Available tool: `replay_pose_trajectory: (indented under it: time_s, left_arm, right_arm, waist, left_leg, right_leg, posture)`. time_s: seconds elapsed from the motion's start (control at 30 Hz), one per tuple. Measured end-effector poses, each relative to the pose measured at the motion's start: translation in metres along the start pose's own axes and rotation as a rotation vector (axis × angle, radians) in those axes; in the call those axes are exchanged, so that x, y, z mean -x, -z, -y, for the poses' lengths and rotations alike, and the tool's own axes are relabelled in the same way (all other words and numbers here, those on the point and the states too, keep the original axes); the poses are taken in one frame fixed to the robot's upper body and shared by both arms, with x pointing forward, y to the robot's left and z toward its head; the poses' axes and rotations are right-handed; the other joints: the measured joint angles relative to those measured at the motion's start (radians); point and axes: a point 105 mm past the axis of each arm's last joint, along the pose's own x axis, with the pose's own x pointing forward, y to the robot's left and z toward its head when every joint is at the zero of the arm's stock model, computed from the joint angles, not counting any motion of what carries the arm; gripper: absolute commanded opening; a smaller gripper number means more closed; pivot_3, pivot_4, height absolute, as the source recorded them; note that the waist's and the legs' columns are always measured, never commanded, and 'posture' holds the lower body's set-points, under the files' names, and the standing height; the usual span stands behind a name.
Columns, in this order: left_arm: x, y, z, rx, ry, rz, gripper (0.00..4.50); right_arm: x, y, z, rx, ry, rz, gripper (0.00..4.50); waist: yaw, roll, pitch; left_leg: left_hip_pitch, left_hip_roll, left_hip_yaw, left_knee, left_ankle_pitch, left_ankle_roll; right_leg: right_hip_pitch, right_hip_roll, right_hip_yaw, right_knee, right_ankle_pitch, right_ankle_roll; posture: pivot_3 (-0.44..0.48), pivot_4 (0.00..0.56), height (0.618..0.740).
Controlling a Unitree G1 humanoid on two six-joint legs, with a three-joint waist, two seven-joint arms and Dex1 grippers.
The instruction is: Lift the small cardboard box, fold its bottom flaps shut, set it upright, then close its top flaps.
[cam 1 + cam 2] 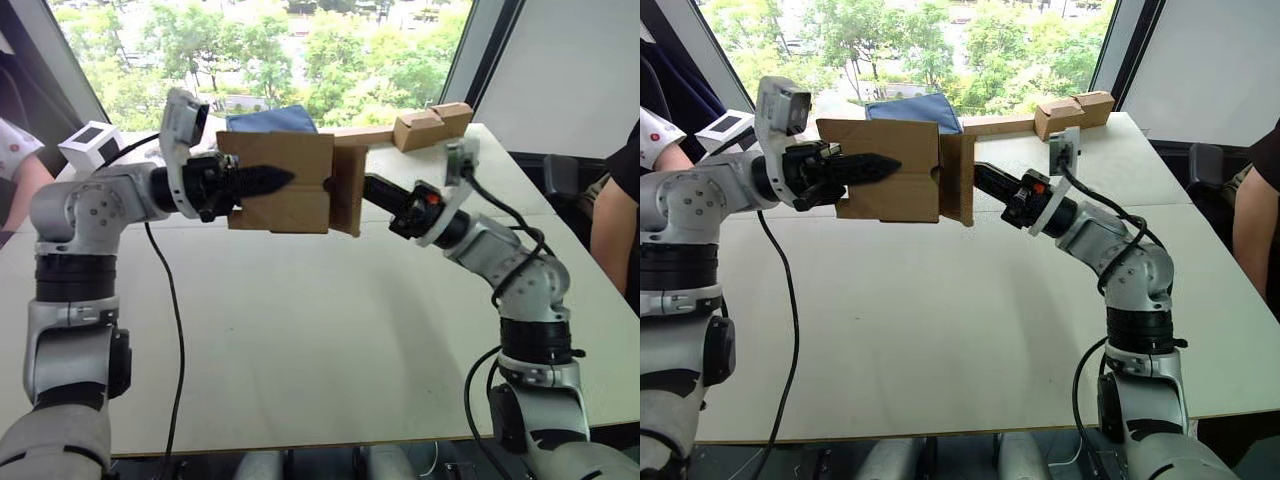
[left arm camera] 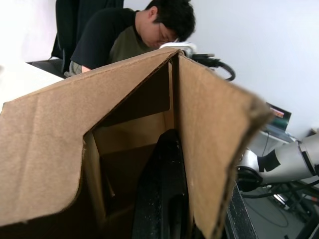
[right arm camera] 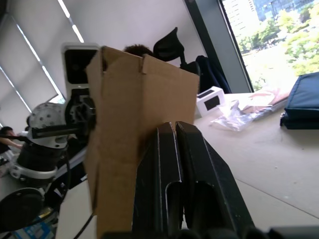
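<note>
Black fingers of the left claw (image 1: 262, 181) lie nearest, one along the outer wall of the box (image 1: 283, 182) and, in the left wrist view, one inside its open end, so they are pinching that wall. From the other side the right claw (image 1: 985, 178), fingers pressed together in its wrist view, points at the flap (image 1: 348, 189) that stands out from the box's far end, touching or just short of it.

Held so, the box hangs well above the counter (image 1: 330, 330), lying on its side with its long axis level, running from one claw to the other, open ends facing each arm.

By my reading the bottom flaps are being folded: lifting is done, nothing is shut yet. Next the right claw should push that flap flat against the box end while the left braces.
</note>
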Motion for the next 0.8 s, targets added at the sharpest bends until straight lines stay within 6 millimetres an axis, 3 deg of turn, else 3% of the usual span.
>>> replay_pose_trajectory:
  time_s: [0.2,0.5,0.6,0.73,0.8]
  left_arm:
    - [-0.001,0.0,0.0,0.002,0.006,-0.001,0.0]
    - [0.0,-0.003,-0.002,0.006,0.001,0.007,0.0]
    - [0.001,-0.003,-0.004,0.005,-0.005,0.01,0.0]
    - [0.001,-0.004,-0.005,-0.001,-0.01,0.012,0.0]
    - [0.002,-0.003,-0.005,0.001,-0.012,0.013,0.0]
  right_arm:
    - [-0.003,0.01,-0.02,-0.098,-0.039,0.055,0.07]
    - [-0.003,0.019,-0.021,-0.137,-0.003,0.075,0.07]
    - [-0.002,0.02,-0.02,-0.143,0.008,0.077,0.69]
    - [-0.001,0.021,-0.02,-0.165,0.006,0.094,2.26]
    - [0.0,0.021,-0.021,-0.185,-0.006,0.107,2.26]
  waist:
    - [-0.006,0.0,0.0]
    - [-0.002,0.0,0.0]
    - [-0.003,0.0,0.0]
    - [-0.004,0.0,0.0]
    - [-0.004,0.0,0.0]
  left_leg:
    - [0.0,0.001,0.0,-0.001,0.0,0.0]
    - [0.0,0.0,0.0,-0.001,0.0,0.0]
    - [0.0,0.0,0.0,-0.001,0.0,0.0]
    - [0.0,0.0,0.0,-0.001,0.0,0.0]
    - [0.0,0.0,0.0,-0.001,0.0,0.0]
  right_leg:
    - [-0.002,0.001,0.0,0.0,0.0,0.0]
    - [-0.001,0.001,0.0,0.0,0.0,0.0]
    - [-0.001,0.001,0.0,0.0,0.0,0.0]
    - [-0.001,0.001,0.0,0.0,0.0,0.0]
    - [-0.001,0.001,0.0,0.0,0.0,0.0]
  posture:
    - [0.0,0.15,0.74]
    - [0.0,0.15,0.74]
    - [0.0,0.15,0.74]
    - [0.0,0.15,0.74]
    - [0.0,0.15,0.74]
